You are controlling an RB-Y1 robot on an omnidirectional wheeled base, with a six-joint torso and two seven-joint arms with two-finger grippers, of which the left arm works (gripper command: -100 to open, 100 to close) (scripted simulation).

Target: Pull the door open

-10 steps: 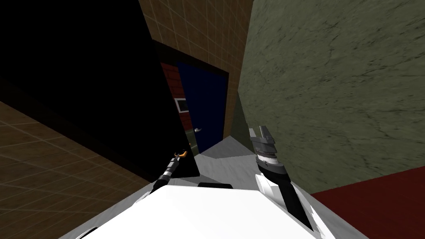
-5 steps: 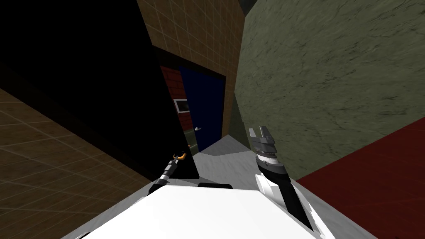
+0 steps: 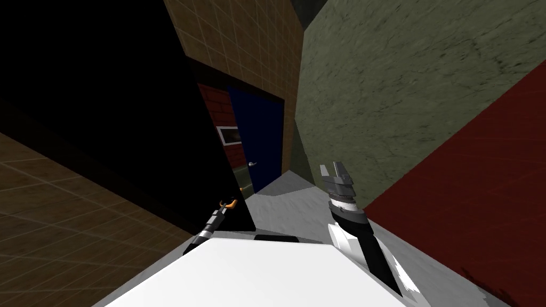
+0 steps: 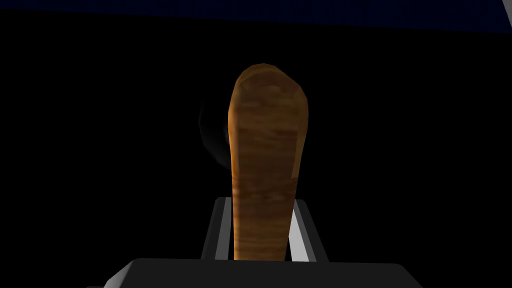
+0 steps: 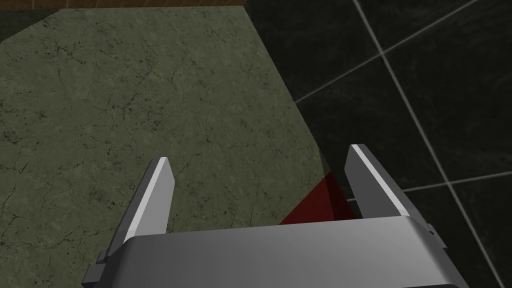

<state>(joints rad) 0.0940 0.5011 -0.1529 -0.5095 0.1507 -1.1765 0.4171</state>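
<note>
Where the left arm reaches forward in the head view, the left gripper (image 3: 228, 204) meets an orange-brown handle (image 3: 231, 202) on the door (image 3: 160, 133), a broad panel drawn flat black; the handle sits at the door's free edge, low down and close to its bottom corner, just above the grey floor (image 3: 288, 208).

Seen from the left wrist, the handle (image 4: 265, 150) rises from between the fingers (image 4: 219, 230) as a flat lever with a wood grain and a rounded tip; both fingers press its sides, so the jaws stand narrow and hold the handle; behind it lies the door's black face (image 4: 100, 150); a dim round plate (image 4: 212, 135) shows on that face just beside the lever, too dark to detail.

Right gripper (image 3: 333, 169): raised beside the chest on the right, in front of the green wall (image 3: 384, 96), well apart from the door and the handle; in the right wrist view the right gripper (image 5: 260, 155) has its jaws wide, nothing between them.

Past the door's free edge: a blue door (image 3: 264, 138) in a dark frame, carrying a small pale lever (image 3: 253, 164); a red brick wall (image 3: 216, 104) with a small white-framed panel (image 3: 229, 136); a brown tiled wall (image 3: 234, 37) above the frame; a dark red wall (image 3: 480, 186) at the right, adjoining the green one.
</note>
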